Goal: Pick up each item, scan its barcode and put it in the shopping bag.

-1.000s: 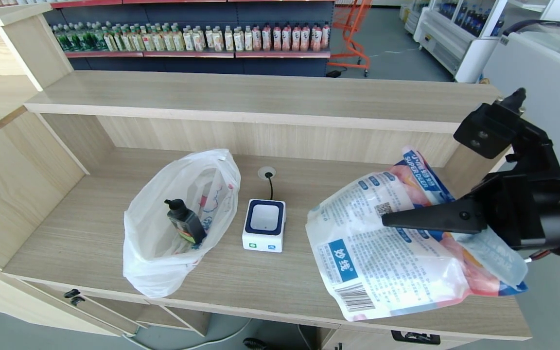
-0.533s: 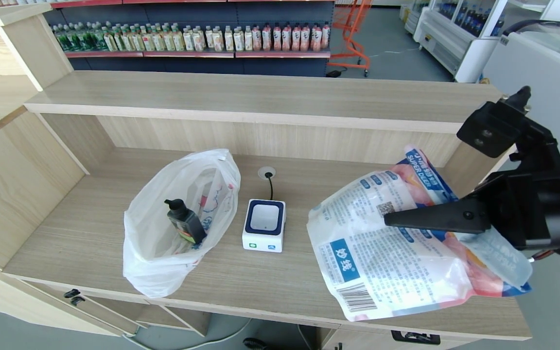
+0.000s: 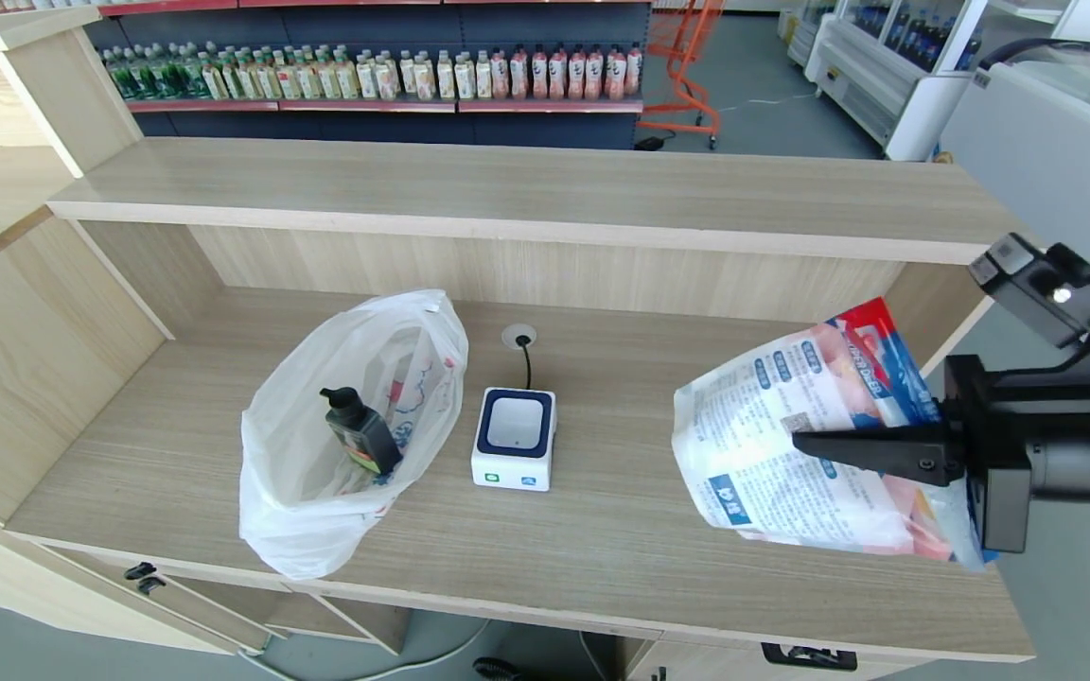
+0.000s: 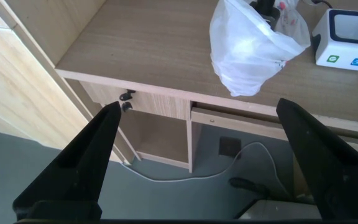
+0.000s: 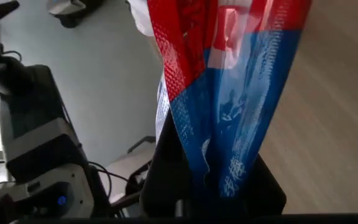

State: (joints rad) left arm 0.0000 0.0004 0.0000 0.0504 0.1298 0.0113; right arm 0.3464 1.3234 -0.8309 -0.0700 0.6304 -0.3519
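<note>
Plastic, slack and heavy-looking, the pouch (image 3: pixel 763 463) hung over the counter (image 3: pixel 602 558) at 3 o'clock from the scanner (image 3: pixel 514 437), well apart from it, with your right gripper (image 3: pixel 819 445) clamped on one side of it. That narrow hold could have let it slip or swing, and a sagging face might have missed the scanner window. Your left gripper (image 4: pixel 197 107) stood wide apart, below the counter's front. The shopping bag (image 3: pixel 318 492), just beside the scanner at its 9 o'clock, had a slumped mouth that could have snagged it.
</note>
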